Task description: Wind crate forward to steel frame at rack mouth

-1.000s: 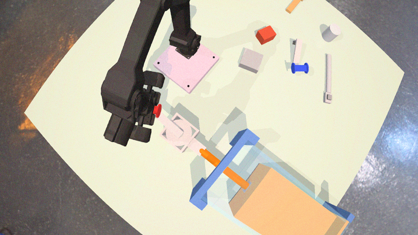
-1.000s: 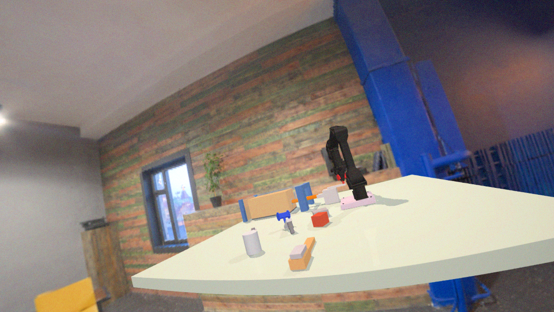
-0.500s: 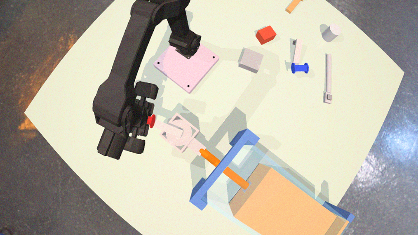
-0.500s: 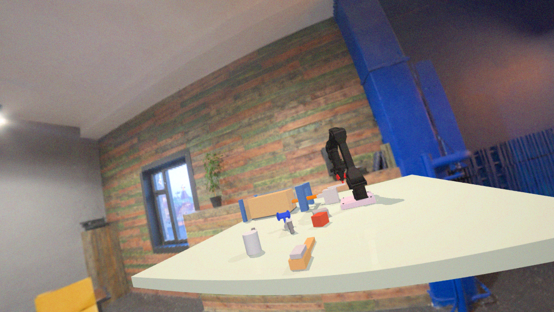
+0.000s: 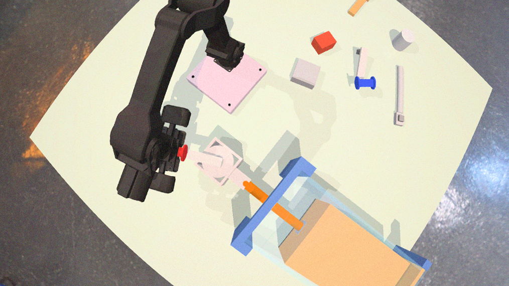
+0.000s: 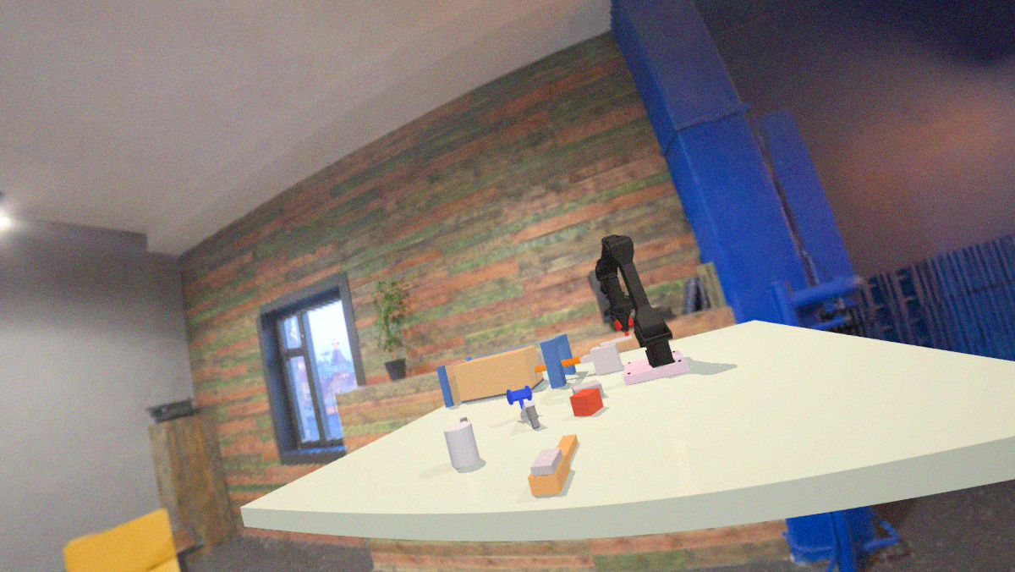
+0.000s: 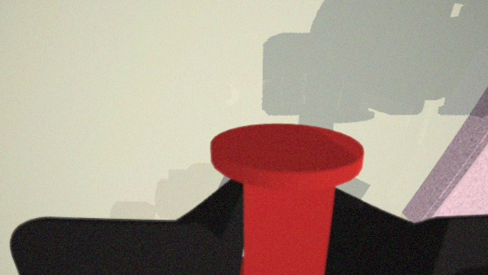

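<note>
My gripper (image 5: 176, 151) (image 7: 272, 185) is shut on the red grip (image 5: 183, 152) (image 7: 286, 148) of the winch handle. The handle's pale arm (image 5: 209, 159) (image 6: 616, 341) runs from the grip to the top of the pale winch (image 5: 228, 152) (image 6: 606, 360); the key and hole are hidden. An orange strap (image 5: 258, 191) (image 6: 571, 361) runs from the winch under the blue steel frame (image 5: 287, 182) (image 6: 553, 365) to the crate (image 5: 349, 253) (image 6: 496, 374). The tan crate looks flat inside the cubby, with a gap between its front and the frame.
Right of the arm's pink base plate (image 5: 230, 86) lie a grey block (image 5: 306, 72), a red block (image 5: 323, 41), a crank with a blue grip (image 5: 365, 82) and a long bar tool (image 5: 399, 89). A cylinder (image 5: 404, 40) and an orange tool (image 5: 359, 4) are farther off.
</note>
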